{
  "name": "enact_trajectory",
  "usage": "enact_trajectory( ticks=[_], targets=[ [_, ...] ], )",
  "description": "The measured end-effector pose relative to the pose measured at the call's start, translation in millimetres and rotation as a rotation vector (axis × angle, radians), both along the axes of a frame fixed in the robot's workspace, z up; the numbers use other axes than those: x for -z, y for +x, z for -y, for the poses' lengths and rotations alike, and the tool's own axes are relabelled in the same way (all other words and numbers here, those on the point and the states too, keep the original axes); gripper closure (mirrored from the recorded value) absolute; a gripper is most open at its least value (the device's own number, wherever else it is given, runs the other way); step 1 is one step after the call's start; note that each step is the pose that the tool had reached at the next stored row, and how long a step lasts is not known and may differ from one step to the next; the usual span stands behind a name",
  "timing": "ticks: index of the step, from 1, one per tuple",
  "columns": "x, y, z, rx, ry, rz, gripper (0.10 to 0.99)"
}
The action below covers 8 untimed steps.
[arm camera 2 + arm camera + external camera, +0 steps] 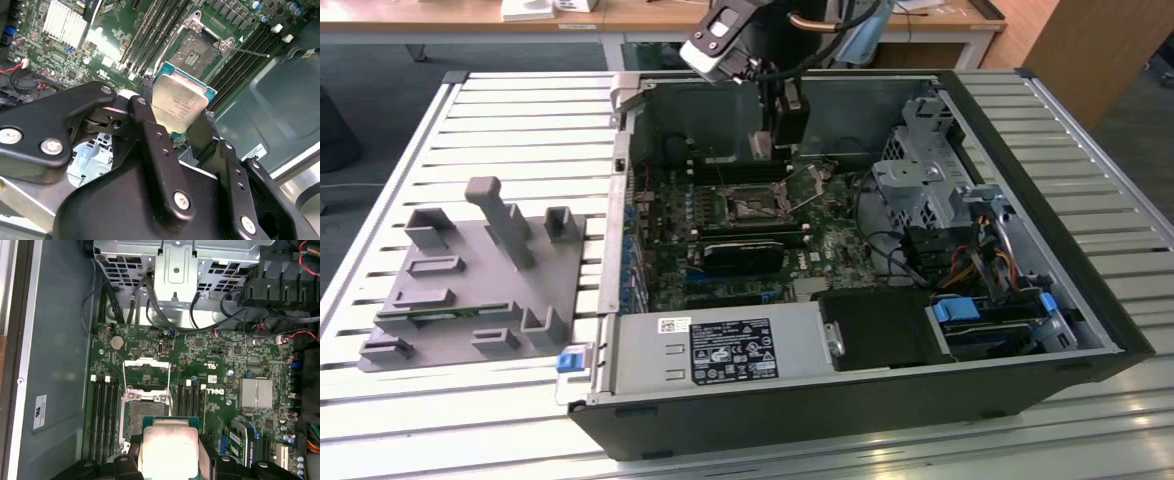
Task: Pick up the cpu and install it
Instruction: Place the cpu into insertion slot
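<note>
Well, I have one cpu (181, 97) clamped in the gripper (176, 114), its two black fingers (144, 107) pressing on opposite edges of the chip. It is held off the board, silver top towards both wrist cameras. In the second wrist view the gripper's body hides the chip's near corner. In the first wrist view the cpu (167, 442) is cut off by the picture's edge, and the gripper (169, 456) is only partly in frame.

I count one socket (143, 412), bare, with its metal frame (146, 371) swung open beside it. The chip overlaps the socket's near edge in the first wrist view. Whether it sits squarely over the socket I cannot tell.

Two banks of memory slots (104, 410) flank the socket closely, so there is little side room. One finned silver heatsink (256, 392) sits further off on the board.

From the exterior view, the gripper (774, 140) hangs inside the open case (1067, 250) above the socket (754, 205), near the case's far wall. One grey fixture (467, 270) lies on the table (520, 120), well apart from the case.
</note>
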<state>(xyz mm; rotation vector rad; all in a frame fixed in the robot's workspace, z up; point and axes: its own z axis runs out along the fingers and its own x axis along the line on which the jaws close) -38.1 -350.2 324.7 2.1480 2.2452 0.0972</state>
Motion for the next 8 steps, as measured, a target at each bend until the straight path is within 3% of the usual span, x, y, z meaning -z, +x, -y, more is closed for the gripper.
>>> enact_trajectory(
  ticks=[8],
  targets=[
    [9.8,0.0,0.0,0.0,0.0,-0.0001,0.553]
  ],
)
